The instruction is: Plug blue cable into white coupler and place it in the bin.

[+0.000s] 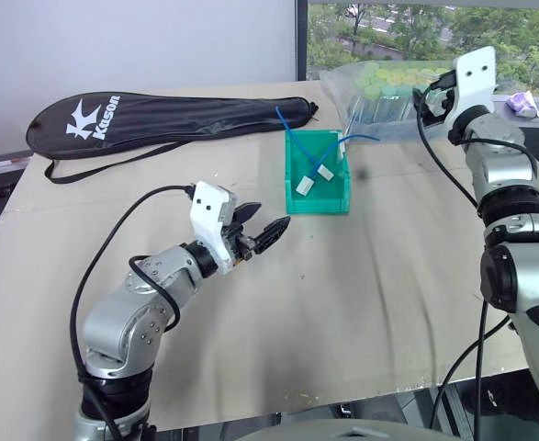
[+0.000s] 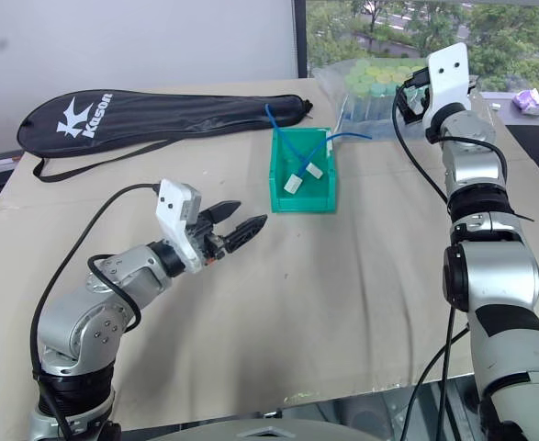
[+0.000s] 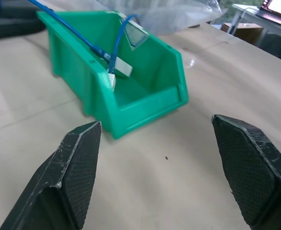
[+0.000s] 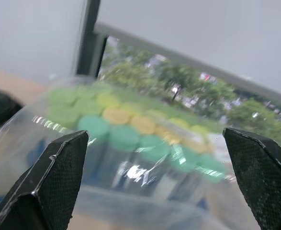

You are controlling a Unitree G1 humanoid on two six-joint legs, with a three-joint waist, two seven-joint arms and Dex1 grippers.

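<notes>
Jaws of the left gripper (image 1: 262,230) stand wide apart and hold nothing, hovering level above the bare tan counter (image 1: 342,303) at its near-middle, the black fingers (image 3: 71,179) pointing toward the small bright-green rectangular plastic bin (image 1: 319,172). In the left wrist view that bin sits just beyond the fingertips, apart from them, with bare counter between, its low front wall turned to the camera

Inside the bin lies the short thin bright-blue cable (image 1: 298,147) with the tiny white plastic coupler (image 1: 304,185) at its lower end, resting on the bin's floor near the front wall. A second small white block (image 1: 325,172) lies just beside it, joined to a second thin blue cable (image 1: 359,138) that arches out over the bin's right rim. The first cable rises over the back left rim and ends above the counter. Which plug is seated how deep cannot be told

Farther back on the left a long black fabric racket case (image 1: 159,118) with white lettering lies across the counter, its narrow end near the bin's back corner

Farthest, at the right rear, the right gripper (image 4: 154,158) is raised well apart from the bin, its jaws spread wide and empty, facing a clear plastic bag of tubes with green and yellow caps (image 1: 388,87) beside the window
</notes>
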